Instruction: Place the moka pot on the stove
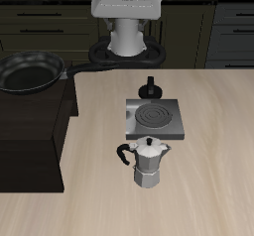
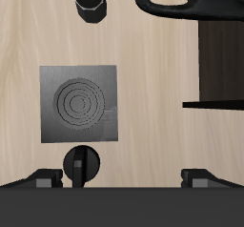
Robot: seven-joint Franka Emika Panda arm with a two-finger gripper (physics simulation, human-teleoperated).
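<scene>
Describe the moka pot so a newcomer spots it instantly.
Start at the stove, the grey square plate with a dark spiral coil on the wooden table. The moka pot stands just in front of it, nearer the table's front edge. It is silver and faceted with a black side handle, unlike the small black knob behind the stove.

silver moka pot [image 1: 149, 163] upright, just in front of the grey stove [image 1: 154, 118].

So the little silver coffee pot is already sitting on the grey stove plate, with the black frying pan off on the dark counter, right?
Not quite. The moka pot is not on the stove; it stands on the wooden table just in front of it, nearer the table's front edge, as the exterior view shows. The frying pan is indeed on the dark counter.
</scene>
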